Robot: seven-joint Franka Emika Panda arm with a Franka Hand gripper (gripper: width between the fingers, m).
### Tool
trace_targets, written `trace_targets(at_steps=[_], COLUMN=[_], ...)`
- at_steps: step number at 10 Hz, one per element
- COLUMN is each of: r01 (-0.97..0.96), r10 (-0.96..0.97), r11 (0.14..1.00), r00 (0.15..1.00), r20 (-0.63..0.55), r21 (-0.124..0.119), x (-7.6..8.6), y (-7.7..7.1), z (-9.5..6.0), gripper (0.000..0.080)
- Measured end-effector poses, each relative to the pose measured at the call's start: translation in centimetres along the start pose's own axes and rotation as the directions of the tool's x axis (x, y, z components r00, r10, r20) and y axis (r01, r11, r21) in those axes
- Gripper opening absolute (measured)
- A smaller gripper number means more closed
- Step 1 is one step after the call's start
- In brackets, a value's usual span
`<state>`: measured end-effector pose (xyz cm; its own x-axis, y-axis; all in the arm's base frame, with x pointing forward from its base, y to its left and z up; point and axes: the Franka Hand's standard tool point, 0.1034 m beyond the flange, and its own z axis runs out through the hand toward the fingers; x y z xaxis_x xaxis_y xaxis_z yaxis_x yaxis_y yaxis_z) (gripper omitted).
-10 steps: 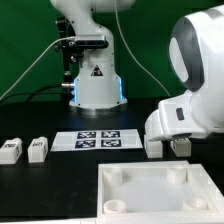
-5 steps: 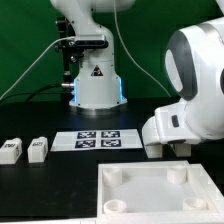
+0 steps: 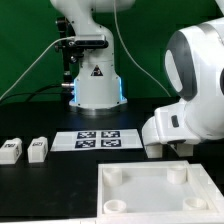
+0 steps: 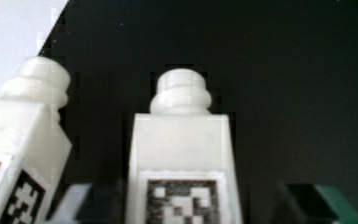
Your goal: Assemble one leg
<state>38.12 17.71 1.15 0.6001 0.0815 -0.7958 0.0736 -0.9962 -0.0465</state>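
In the wrist view a white leg (image 4: 181, 150) with a rounded peg end and a black-and-white tag lies between my gripper's (image 4: 208, 205) dark fingers (image 4: 329, 200). The jaws stand apart on either side of it, with a gap on one side. A second leg (image 4: 25, 130) lies right beside it. In the exterior view my gripper (image 3: 167, 148) is low on the table at the right, behind the white panel (image 3: 160, 185); the legs there show just beneath the hand. Two more legs (image 3: 10, 150) (image 3: 38, 149) lie at the exterior view's left.
The marker board (image 3: 97, 139) lies in front of the robot base (image 3: 96, 85). The large white panel with corner sockets fills the front right, and the marker board's edge shows in the wrist view (image 4: 7, 40). The table top is black.
Since a second ago the arm has sunk and shifted a little toward the exterior view's left. Over the last half second almost nothing has visibly moved.
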Motion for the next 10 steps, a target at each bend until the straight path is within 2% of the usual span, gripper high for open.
trace_targets(at_steps=[1,8,9,10], r01=[0.000,0.000,0.016,0.041], r10=[0.000,0.000,-0.016,-0.041], r11=[1.000,1.000,1.000,0.999], r00=[1.000,1.000,1.000,0.999], r20=[0.000,0.000,0.013,0.015], r21=[0.000,0.000,-0.001,0.002], x=[0.0,0.0,-0.3,-1.3], y=[0.0,0.0,0.2,0.9], z=[0.0,0.0,-0.4,-2.5], gripper=[0.0288,0.0290,0.0290,0.0290])
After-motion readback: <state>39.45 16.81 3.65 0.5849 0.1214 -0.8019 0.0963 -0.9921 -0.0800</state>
